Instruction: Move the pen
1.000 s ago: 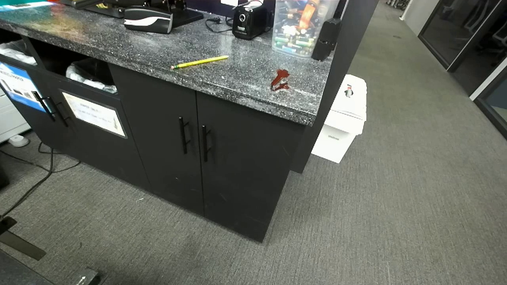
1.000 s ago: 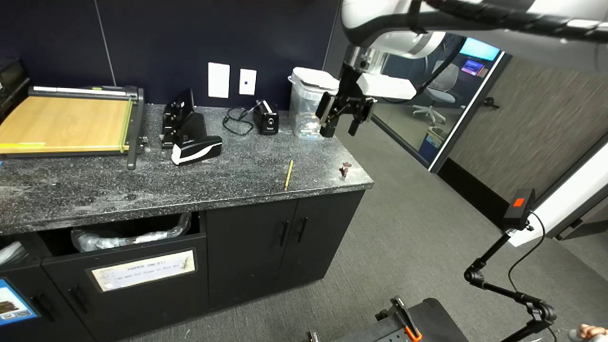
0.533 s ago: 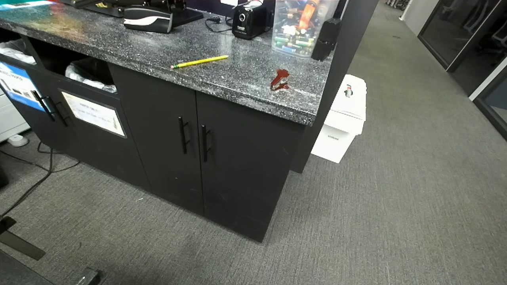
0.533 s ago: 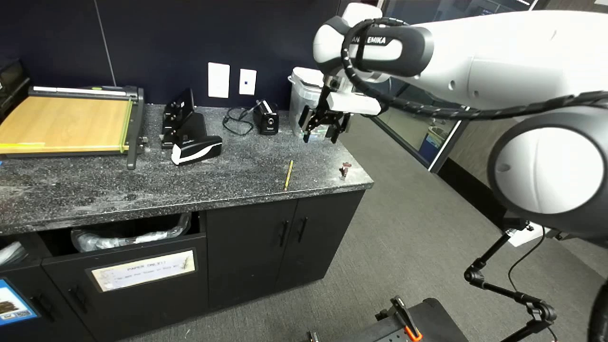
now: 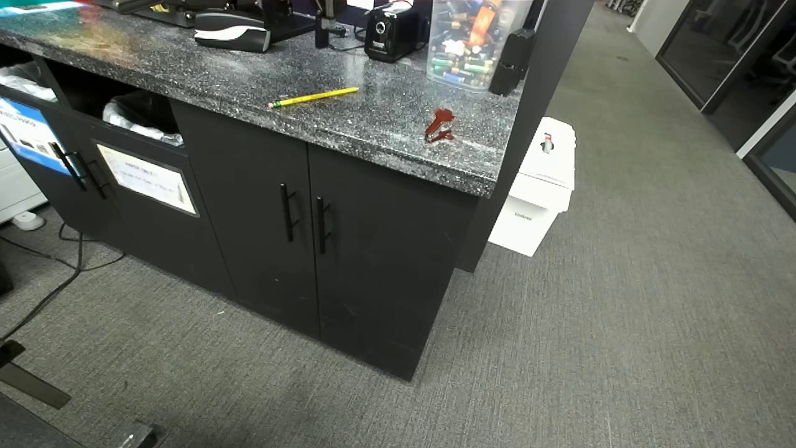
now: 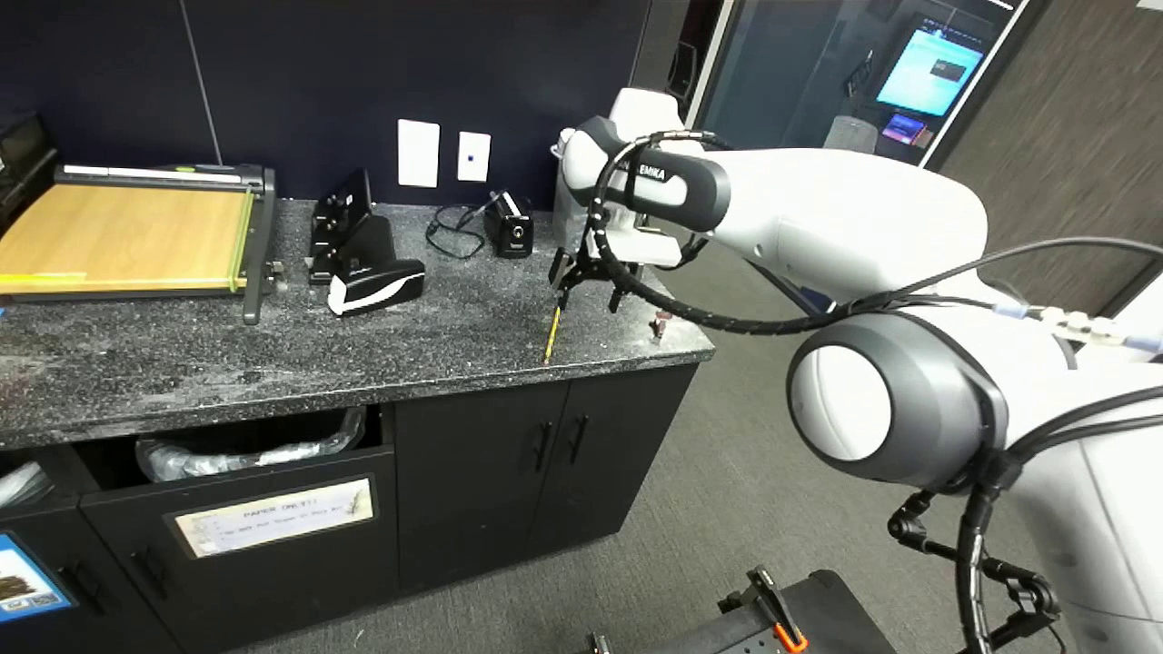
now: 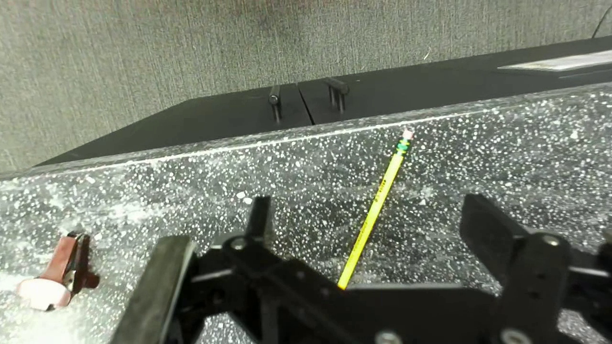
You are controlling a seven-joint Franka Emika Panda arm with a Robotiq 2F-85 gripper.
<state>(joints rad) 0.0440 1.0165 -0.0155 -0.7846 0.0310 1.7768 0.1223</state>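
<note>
Wrist view: gripper [image 7: 368,210] hid 1 end of the pencil [image 7: 375,210]. In an exterior view, arm [image 6: 845,213] covered most of tub [image 6: 568,222]; lower line of sign [image 6: 273,518] was too blurred to read.

White-and-grey arm [image 6: 863,204], black cable [image 6: 750,326], black pincer [image 6: 589,301]

- There's your dark wall [image 6: 300,73], carrying two white plates [image 6: 418,153].
- Look lower: you get a speckled countertop [image 6: 218,363] over black cabinets [image 6: 472,481].
- Grey carpet [image 5: 622,298] spreads below, in both exterior views.
- And there, behind the glass [image 6: 777,82], you catch a bright screen [image 6: 922,77]!
- Pale glare [image 7: 43,327] whitens your countertop near its corner.
</note>
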